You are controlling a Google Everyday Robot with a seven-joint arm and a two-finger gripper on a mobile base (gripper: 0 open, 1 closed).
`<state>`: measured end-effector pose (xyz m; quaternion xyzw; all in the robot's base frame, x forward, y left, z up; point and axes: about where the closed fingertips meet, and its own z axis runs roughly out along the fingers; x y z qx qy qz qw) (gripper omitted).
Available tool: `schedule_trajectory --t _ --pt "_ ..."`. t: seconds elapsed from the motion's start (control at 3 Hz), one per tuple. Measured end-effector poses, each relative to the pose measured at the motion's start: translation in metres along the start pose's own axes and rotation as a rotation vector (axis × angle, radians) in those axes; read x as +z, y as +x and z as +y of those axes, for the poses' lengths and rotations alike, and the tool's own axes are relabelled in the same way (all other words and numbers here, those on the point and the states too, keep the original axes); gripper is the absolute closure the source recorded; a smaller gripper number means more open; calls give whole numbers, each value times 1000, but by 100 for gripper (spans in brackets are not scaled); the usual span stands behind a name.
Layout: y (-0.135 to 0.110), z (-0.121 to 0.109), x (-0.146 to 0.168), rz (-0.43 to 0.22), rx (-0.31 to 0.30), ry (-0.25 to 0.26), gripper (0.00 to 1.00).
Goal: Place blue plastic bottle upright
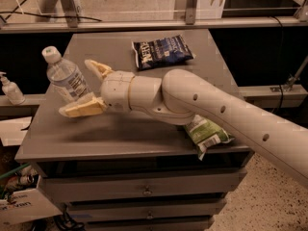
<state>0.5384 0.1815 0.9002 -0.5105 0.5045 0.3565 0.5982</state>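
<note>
The blue plastic bottle [67, 80], clear with a white cap and a pale label, leans up and to the left near the left edge of the grey cabinet top [120, 134]. My gripper [75, 87] reaches in from the right, with the bottle's lower half between its two tan fingers. The upper finger [98, 69] stands clear of the bottle on its right. The lower finger [82, 108] lies in front of the bottle's lower part. The jaws are spread wide, so the gripper is open.
A dark blue snack bag [161, 52] lies at the back middle of the top. A green snack bag [207, 134] sticks out under my arm at the front right edge. A small white pump bottle [10, 88] stands on a lower ledge at left. Drawers [144, 191] are below.
</note>
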Motion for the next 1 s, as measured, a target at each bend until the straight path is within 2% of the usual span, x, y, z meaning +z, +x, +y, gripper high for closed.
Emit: schedule_trajectory --t 0.67,1.0 --pt "-16 -13 -19 29 -47 27 0" --pt "-16 -13 -19 29 -47 27 0"
